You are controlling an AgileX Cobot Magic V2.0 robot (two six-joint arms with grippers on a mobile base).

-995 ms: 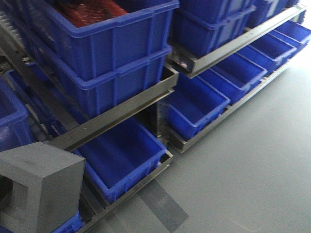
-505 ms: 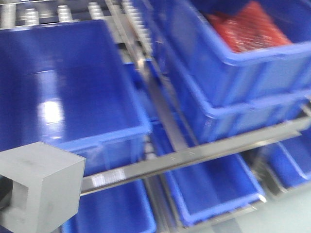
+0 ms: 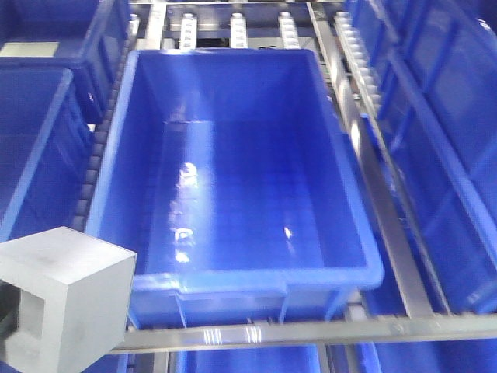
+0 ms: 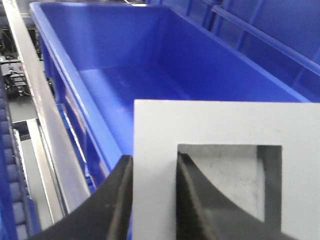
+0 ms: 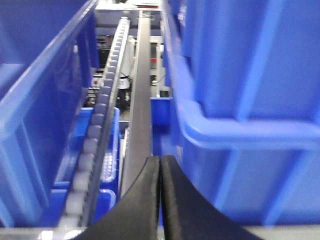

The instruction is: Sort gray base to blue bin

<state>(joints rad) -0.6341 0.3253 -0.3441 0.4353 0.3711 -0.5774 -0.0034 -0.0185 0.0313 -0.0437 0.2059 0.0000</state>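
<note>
- Clamping one wall of the matte gray cube-shaped block (image 4: 220, 125), the left pincer (image 4: 154, 167) has one dark ribbed finger on the outer side face. The other finger sits inside the square recessed window, so the jaws are closed on that wall.
- In the front view the block (image 3: 66, 299) hangs off any surface, just by the near left corner of the glossy blue rectangular plastic bin (image 3: 233, 53).
- Whether the block already overhangs the bin's near rim cannot be told.
- From the left pincer, the bin (image 4: 65, 75) lies straight ahead, its long axis running away from the pincer. The coming move probably calls for a short carry forward over the near rim before letting go.
- The right pincer (image 5: 160, 162) has its fingers pressed together on nothing. It points along a gray metal rail (image 5: 140, 100) between other blue crates, so the left arm is judged the nearer one.
- The block looks plain and sharp-edged, with flat pale faces and a darker hollow behind the window.
- The bin shows sloping walls, a thick rim, a faint grid on its floor and patches of glare. Nothing is seen inside it.
</note>
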